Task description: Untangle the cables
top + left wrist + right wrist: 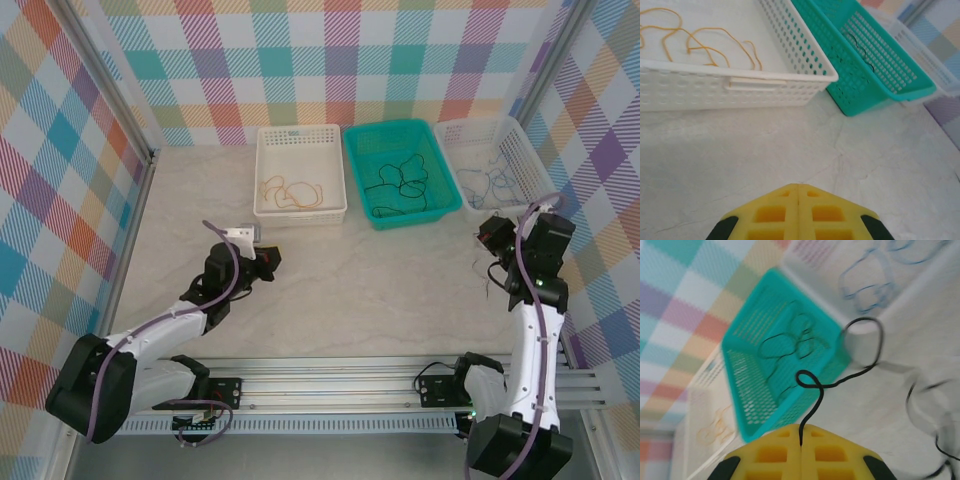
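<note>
My right gripper (800,432) pinches a black cable (821,392) beside the teal basket (747,385) that holds other black ones, my left gripper (798,192) pressed together empty; I judge I'm mid-sorting, and next must carry it over that rim.

Top external: mounted high behind the arm bases at frame bottom. It looks down and forward across the table (350,290) to the white basket (300,214), teal basket (415,218) and second white basket (520,140) by the back wall, and takes in the whole workspace. Left wrist: low, close over the tabletop, facing forward past the left gripper (798,186) at bottom centre; white basket (700,90) upper left, teal basket (855,85) upper right. Right wrist: rolled, tilted view past the right gripper (801,426) at bottom centre, black cable (812,395) close in front, teal basket (750,385) mid-frame, blurred. All three views share the teal basket.
</note>
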